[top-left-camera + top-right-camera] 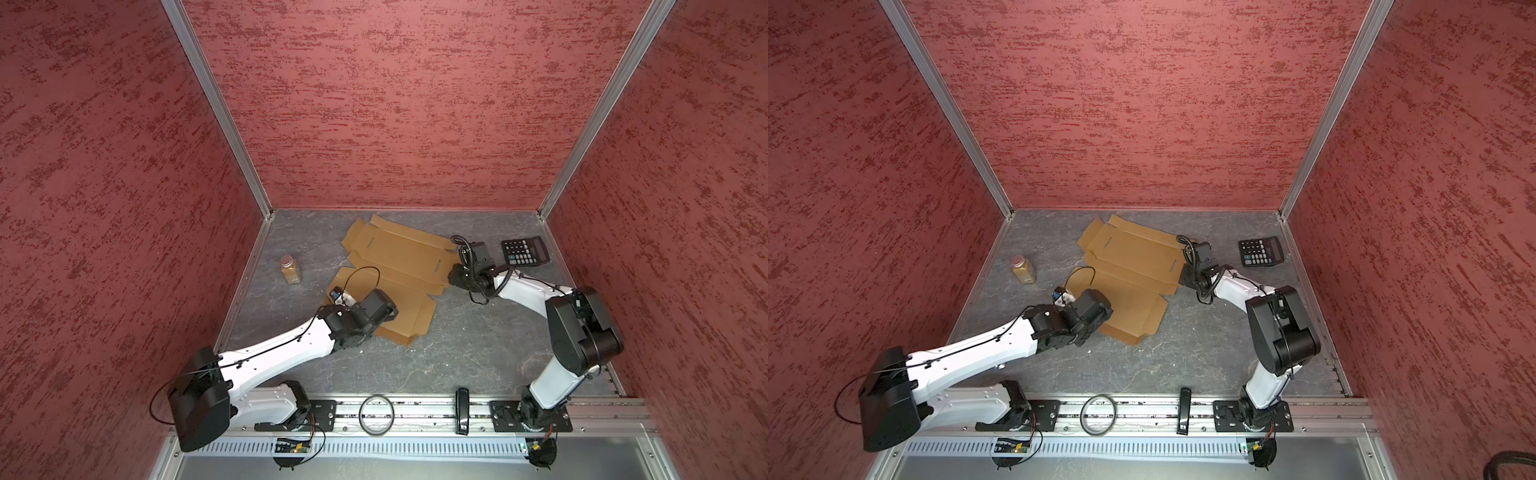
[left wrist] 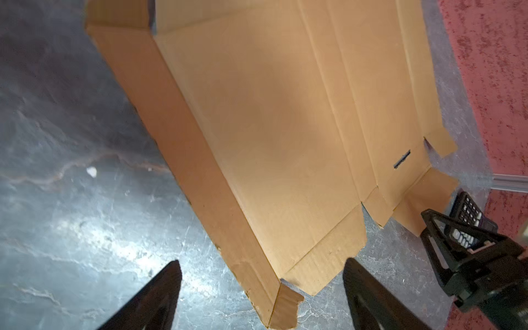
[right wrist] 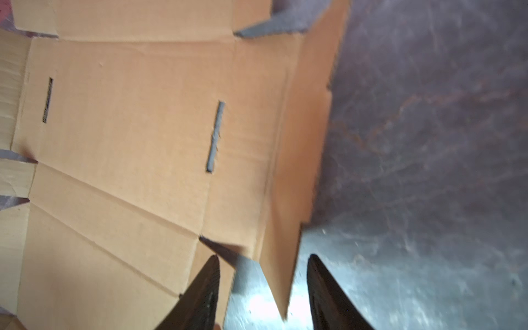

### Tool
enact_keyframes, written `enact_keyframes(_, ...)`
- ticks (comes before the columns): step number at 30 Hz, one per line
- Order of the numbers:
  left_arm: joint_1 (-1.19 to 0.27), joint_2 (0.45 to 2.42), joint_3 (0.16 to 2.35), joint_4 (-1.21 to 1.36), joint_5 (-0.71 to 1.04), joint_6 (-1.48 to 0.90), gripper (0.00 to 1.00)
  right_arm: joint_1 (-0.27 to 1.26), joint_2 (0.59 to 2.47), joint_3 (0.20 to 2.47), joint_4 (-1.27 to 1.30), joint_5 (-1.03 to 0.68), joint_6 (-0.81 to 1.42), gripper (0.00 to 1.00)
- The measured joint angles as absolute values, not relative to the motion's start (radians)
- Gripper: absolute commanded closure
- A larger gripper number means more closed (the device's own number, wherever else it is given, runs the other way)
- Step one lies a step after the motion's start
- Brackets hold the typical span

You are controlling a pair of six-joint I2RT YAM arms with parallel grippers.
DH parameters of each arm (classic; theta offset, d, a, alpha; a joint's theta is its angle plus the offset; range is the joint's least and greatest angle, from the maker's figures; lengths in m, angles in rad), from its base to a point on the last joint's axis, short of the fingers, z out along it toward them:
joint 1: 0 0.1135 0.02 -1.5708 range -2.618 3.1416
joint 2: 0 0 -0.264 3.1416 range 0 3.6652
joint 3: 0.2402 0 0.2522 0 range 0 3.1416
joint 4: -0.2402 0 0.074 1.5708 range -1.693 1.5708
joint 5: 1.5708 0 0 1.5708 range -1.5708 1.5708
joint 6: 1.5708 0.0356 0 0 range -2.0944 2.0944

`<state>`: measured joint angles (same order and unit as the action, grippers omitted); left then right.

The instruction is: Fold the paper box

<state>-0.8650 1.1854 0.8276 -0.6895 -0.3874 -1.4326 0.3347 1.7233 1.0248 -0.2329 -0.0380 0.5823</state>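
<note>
Now your right gripper (image 3: 263, 256) straddles the raised flap (image 3: 303, 137) of the paper box (image 1: 399, 266) to fold it, jaws unclosed; your left gripper (image 2: 263, 261) gapes empty.

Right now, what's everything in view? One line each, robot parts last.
paper box: one, brown cardboard, unfolded and mostly flat, far centre of the table
calculator: one, black, far right of the table
spice jar: one, clear with yellow-brown contents and a pinkish lid, upright, left of the box
ring: one, dark, on the front rail
black bar-shaped item: one, on the rail right of the ring; cannot tell what it is
table: one, grey marbled
walls: three, red textured
left gripper: one, black, open, at the box's near corner
right gripper: one, black, open, straddling a raised side flap
</note>
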Motion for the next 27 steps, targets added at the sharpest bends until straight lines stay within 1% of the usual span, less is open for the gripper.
enact_keyframes(4,-0.707,1.143,0.844,-0.657,-0.307,-1.213,0.1,0.335,1.788,1.11,-0.249,-0.03,0.557,0.62)
enact_keyframes(5,-0.656,1.144,0.859,-0.648,-0.274,-1.152,0.08,0.335,1.8,1.124,-0.259,-0.024,0.553,0.63)
enact_keyframes(7,-0.562,1.153,0.898,-0.64,-0.208,-1.045,0.08,0.334,1.809,1.141,-0.279,-0.014,0.544,0.65)
enact_keyframes(11,-0.379,1.22,1.013,-0.611,-0.056,-0.847,0.07,0.335,1.828,1.188,-0.332,0.007,0.54,0.67)
enact_keyframes(14,-0.275,1.316,1.101,-0.599,0.065,-0.737,0.07,0.334,1.852,1.235,-0.363,0.027,0.533,0.71)
enact_keyframes(20,-0.154,1.563,1.264,-0.602,0.231,-0.585,0.07,0.334,1.923,1.321,-0.411,0.05,0.493,0.81)
enact_keyframes(24,-0.116,1.684,1.327,-0.609,0.287,-0.537,0.07,0.332,1.962,1.342,-0.427,0.054,0.466,0.84)
enact_keyframes(27,-0.1,1.753,1.382,-0.626,0.297,-0.511,0.07,0.326,1.968,1.345,-0.443,0.057,0.45,0.85)
